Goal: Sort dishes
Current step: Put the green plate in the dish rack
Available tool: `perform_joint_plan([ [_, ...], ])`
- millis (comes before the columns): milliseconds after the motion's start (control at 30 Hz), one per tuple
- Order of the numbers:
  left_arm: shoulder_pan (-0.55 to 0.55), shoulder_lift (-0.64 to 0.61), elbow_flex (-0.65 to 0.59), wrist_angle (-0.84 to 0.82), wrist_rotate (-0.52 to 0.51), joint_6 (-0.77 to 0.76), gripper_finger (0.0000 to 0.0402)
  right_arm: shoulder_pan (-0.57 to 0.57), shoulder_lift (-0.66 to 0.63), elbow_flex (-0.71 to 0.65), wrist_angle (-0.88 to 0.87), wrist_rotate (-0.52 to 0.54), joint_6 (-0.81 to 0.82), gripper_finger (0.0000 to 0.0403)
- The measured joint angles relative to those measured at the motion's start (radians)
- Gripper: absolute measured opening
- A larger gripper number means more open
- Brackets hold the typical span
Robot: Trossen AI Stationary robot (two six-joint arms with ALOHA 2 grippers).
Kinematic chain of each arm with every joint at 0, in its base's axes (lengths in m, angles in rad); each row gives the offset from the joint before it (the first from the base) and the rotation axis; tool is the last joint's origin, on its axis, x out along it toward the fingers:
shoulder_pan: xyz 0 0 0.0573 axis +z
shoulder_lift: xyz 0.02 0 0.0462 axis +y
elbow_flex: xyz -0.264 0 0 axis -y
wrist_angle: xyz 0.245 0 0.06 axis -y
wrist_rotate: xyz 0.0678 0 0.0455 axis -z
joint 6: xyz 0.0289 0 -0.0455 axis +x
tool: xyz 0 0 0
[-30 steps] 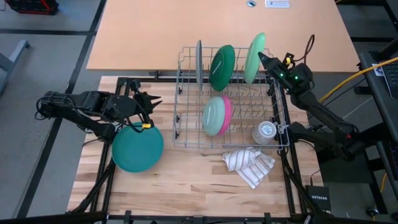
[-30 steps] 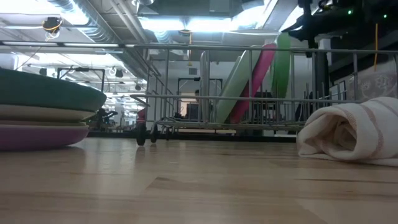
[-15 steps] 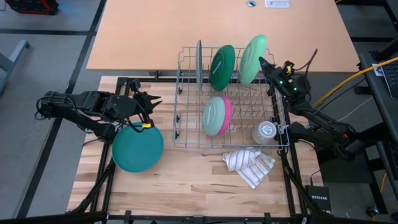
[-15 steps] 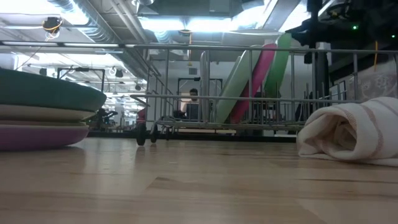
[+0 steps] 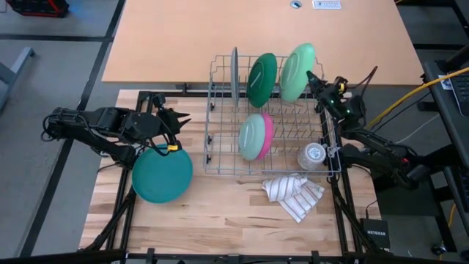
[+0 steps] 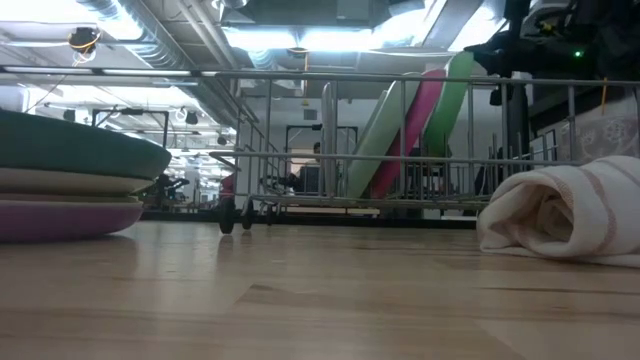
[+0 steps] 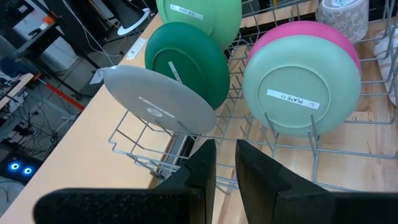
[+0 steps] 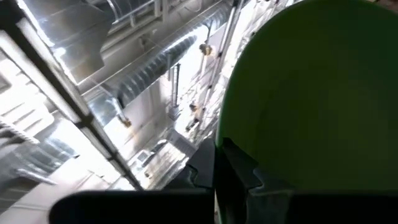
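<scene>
A wire rack (image 5: 220, 158) holds upright dishes: a grey plate (image 5: 234, 70), a dark green plate (image 5: 261, 78), and a light green plate in front of a pink one (image 5: 255, 136). At the rack's far right corner my right gripper (image 5: 308, 72) is shut on another light green plate (image 5: 296, 62). A teal plate (image 5: 162, 174) tops a stack (image 6: 70, 190) at the left. My left gripper (image 5: 183, 117) hovers above that stack's far edge, fingers slightly apart with nothing between them (image 7: 225, 146). My right gripper pinches the rim (image 8: 227, 134) of the light green plate between its two fingers, coming from the table's right and slanting upward. The plate stands on edge, leaning away from the dark green plate. Its lower edge is down among the rack's wires; whether it rests there does not show.
A small clear glass cup (image 5: 313, 155) stands in the rack's near right corner. A crumpled white striped cloth (image 5: 293, 195) lies on the table just in front of the rack. Bare wood shows along the table's near edge.
My right gripper has sunk a little and tipped its fingers upward, staying shut on the light green plate. The plate has turned from nearly edge-on to showing more of its face, its top leaning away from the dark green plate.
</scene>
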Motion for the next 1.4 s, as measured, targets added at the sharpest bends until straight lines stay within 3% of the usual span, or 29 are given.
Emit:
perform_joint_plan([
  [500,0.000,0.000,0.000,0.000,0.000,0.000,0.0052,0.000,0.011,-0.009,0.015,-0.089,0.015,0.0007],
  [1400,0.000,0.000,0.000,0.000,0.000,-0.002,0.0052,-0.001,0.286,-0.009,0.131,-0.062,0.011,0.0010],
])
